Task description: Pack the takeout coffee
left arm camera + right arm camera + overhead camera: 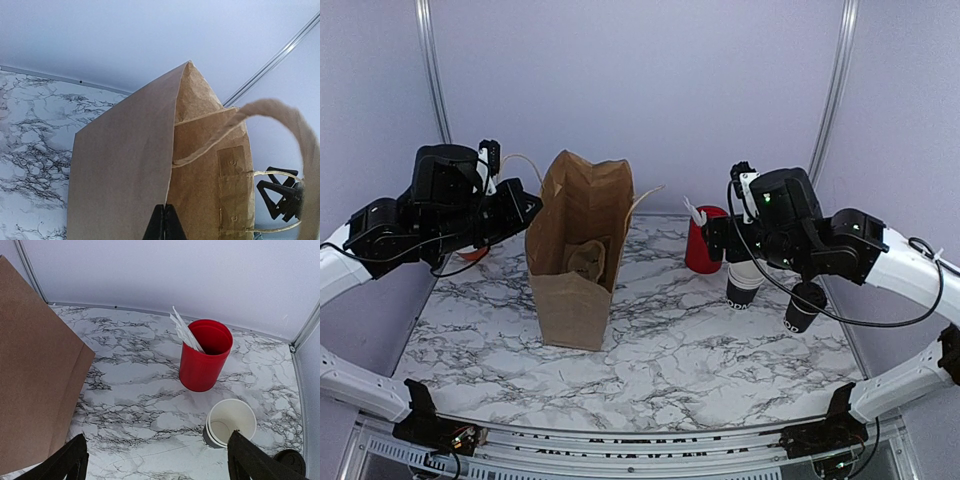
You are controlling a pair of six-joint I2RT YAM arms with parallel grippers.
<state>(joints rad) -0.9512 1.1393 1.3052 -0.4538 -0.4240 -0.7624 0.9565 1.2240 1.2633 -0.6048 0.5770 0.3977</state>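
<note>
The takeout coffee (804, 304), a small black cup with a black lid, stands at the right of the marble table. Its lid shows at the bottom right corner of the right wrist view (290, 461). The brown paper bag (578, 255) stands open, left of centre. My left gripper (528, 207) is at the bag's upper left rim, and its fingers (165, 223) are shut on the bag's edge (175, 150). My right gripper (718, 238) hangs above the table by the cups. It is open and empty (160, 465), left of the coffee.
A red cup (703, 245) (205, 356) with white utensils stands at the back right. A stack of lidless black cups (744, 285) (230, 422) stands beside the coffee. Something brown lies inside the bag (586, 260). Side walls close in on both sides.
</note>
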